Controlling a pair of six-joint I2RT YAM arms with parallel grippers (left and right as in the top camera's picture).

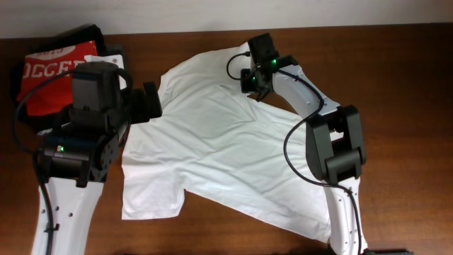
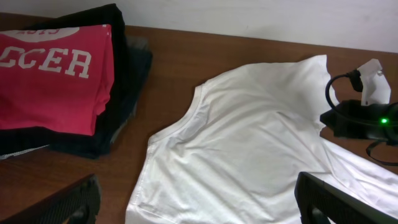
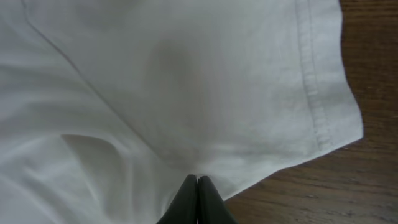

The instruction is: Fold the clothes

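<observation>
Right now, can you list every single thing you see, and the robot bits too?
white T-shirt: one, white, spread across the middle of the table
red shirt: one, red with white letters, folded, far left corner, on top of the dark clothes
dark clothes: a pile, count unclear, dark, under the red shirt
table: one, brown wood, under everything
left gripper: one, black, open, at the T-shirt's left edge
right gripper: one, black, shut on the T-shirt's edge by a sleeve, far side
</observation>
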